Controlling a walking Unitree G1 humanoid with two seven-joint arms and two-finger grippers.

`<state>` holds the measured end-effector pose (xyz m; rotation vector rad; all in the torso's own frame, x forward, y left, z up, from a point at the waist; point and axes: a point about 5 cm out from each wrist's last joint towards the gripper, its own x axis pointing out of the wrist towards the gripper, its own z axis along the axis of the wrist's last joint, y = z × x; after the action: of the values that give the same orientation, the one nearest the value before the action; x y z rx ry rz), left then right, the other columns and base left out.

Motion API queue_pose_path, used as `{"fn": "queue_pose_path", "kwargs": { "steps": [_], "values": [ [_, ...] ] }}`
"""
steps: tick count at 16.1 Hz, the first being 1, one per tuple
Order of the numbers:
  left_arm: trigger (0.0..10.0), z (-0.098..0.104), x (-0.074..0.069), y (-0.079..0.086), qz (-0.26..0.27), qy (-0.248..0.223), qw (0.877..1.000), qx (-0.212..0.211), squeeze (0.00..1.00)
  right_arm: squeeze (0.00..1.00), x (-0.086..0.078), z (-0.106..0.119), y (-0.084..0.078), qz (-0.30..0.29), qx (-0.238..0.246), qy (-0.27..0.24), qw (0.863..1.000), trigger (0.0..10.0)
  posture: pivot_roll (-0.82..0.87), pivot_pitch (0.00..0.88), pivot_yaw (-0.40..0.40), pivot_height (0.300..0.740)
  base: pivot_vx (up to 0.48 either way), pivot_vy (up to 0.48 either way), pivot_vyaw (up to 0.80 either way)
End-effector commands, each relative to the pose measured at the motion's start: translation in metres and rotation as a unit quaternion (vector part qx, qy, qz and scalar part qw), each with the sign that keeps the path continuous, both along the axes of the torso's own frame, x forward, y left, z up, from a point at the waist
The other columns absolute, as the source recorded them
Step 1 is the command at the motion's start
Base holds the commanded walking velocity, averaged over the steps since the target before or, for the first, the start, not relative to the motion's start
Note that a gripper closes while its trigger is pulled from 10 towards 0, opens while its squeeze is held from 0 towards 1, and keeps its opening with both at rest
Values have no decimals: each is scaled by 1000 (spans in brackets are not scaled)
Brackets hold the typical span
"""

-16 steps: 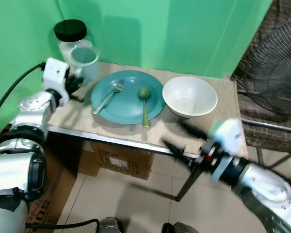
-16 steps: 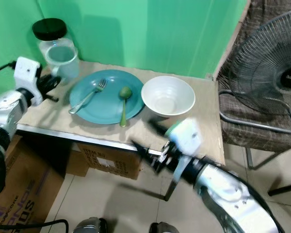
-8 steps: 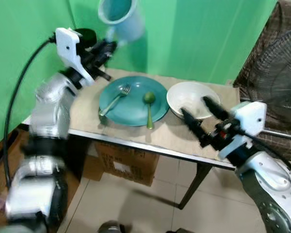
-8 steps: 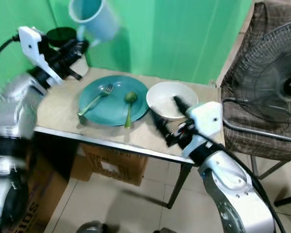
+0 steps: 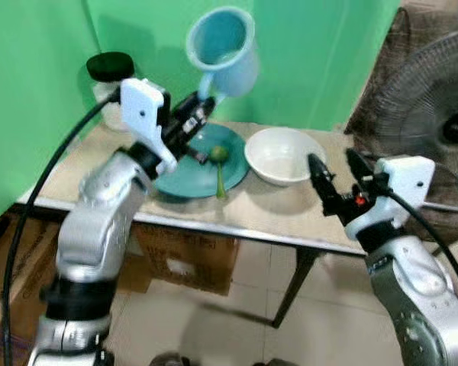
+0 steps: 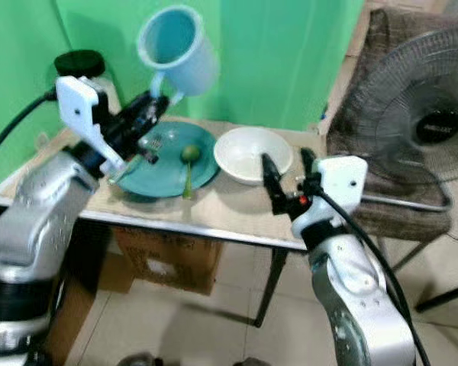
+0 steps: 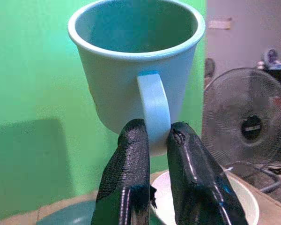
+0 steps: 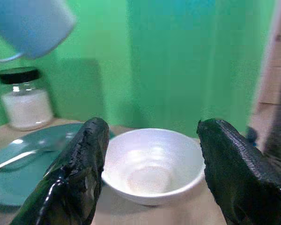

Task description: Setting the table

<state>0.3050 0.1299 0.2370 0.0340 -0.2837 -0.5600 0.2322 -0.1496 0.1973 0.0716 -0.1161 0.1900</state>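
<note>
A pale blue mug is held up in the air above the table, tilted with its open mouth showing, pinched by its handle between the fingers of the left gripper. On the table lies a round teal plate bearing a silver fork and a green spoon whose handle runs off the plate's near edge. Just beside the plate stands an empty white bowl, upright.

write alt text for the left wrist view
The left gripper holds a light blue mug upright by its handle against a green wall. Below are a white bowl and the edge of a teal plate, with a fan behind.
</note>
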Motion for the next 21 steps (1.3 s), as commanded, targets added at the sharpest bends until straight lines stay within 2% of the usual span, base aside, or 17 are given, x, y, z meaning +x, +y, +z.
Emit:
{"fn": "queue_pose_path", "kwargs": {
  "steps": [1,3,6,8,11,12,16,18,21],
  "values": [
    [10000,0,-7,-7,20,-5,1000,18,0,0,1,4,-7,-27,1,-12,1000,10000,32,0,-23,740,0,0,0],
    [10000,-1,-10,-15,25,-11,999,25,0,0,3,8,-11,-36,7,-20,999,10000,29,0,-25,740,0,0,-400],
    [10000,8,-7,-14,54,-35,998,25,0,0,7,14,-11,-33,19,-36,999,10000,40,0,-34,740,0,0,-800],
    [10000,7,-7,-11,63,-32,997,40,0,0,9,16,-9,-27,22,-40,999,10000,42,0,-33,740,0,0,-800],
    [10000,-14,-9,5,96,4,992,86,0,0,10,8,-5,-24,31,-23,999,10000,56,0,-37,740,0,0,-800],
    [10000,-16,-9,8,103,14,991,88,0,0,10,4,-5,-28,33,-15,999,10000,57,0,-33,740,0,0,-800],
    [10000,-20,-7,14,146,35,988,33,0,0,11,-4,-9,-48,23,4,999,10000,52,0,-26,740,0,0,-800],
    [10000,-16,-5,9,155,34,987,13,0,0,13,-8,-10,-61,25,15,998,10000,54,0,-34,740,0,0,-603],
    [10000,-18,-8,6,149,28,987,44,0,0,17,-6,-6,-51,25,14,998,10000,55,0,-38,740,0,0,-554]
  ]
}}
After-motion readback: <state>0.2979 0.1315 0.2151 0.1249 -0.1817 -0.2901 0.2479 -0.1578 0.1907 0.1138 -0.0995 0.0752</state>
